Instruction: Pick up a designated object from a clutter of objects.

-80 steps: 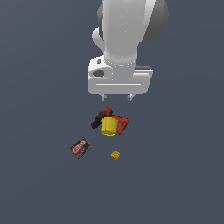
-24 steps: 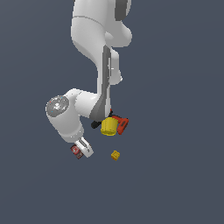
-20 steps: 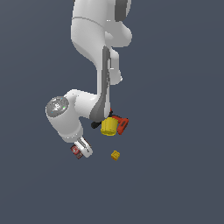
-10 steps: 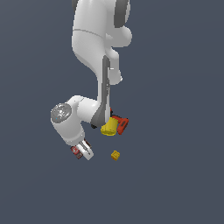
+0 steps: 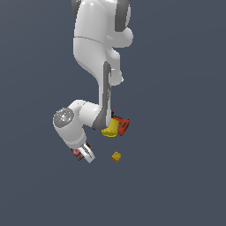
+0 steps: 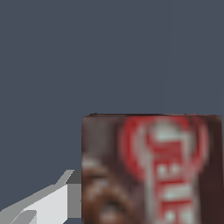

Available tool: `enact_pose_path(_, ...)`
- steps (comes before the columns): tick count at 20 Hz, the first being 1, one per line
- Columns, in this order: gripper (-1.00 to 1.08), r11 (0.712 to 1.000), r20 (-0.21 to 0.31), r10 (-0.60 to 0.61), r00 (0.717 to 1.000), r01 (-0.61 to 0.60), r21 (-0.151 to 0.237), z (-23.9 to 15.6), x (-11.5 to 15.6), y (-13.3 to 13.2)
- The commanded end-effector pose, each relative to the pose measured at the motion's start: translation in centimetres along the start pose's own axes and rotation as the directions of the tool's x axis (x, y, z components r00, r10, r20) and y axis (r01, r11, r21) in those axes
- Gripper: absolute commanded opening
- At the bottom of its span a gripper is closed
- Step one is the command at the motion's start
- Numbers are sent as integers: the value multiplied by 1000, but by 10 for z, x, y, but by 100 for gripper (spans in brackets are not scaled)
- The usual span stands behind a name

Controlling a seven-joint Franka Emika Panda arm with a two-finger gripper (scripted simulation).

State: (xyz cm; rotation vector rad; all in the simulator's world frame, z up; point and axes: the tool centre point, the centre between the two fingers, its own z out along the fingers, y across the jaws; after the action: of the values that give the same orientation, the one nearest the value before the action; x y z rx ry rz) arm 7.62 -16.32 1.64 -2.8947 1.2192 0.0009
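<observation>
I see my gripper (image 5: 83,154) down on the flat red-brown box (image 6: 151,170), one finger (image 6: 48,203) touching its side. I cannot tell whether the jaws are clamped.

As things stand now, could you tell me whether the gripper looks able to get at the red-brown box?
Probably yes: the gripper is down at the red-brown box, apart from the yellow cup and power drill.

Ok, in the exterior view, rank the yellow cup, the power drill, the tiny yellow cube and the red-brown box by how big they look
1. yellow cup and power drill: similar, both partly hidden by the arm, so unranked.
2. tiny yellow cube.
The red-brown box is mostly covered by the gripper, so it cannot be ranked.
</observation>
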Motion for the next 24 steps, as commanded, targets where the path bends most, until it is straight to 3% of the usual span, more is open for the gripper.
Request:
enact_pose_path(1,-100,1000,-1,1,1000,-1,0,1,1,0)
enact_pose_path(14,-100,1000,0,0,1000,0,0,-13,-6,-7)
enact_pose_path(24,-100,1000,0,0,1000,0,0,-80,-38,-40)
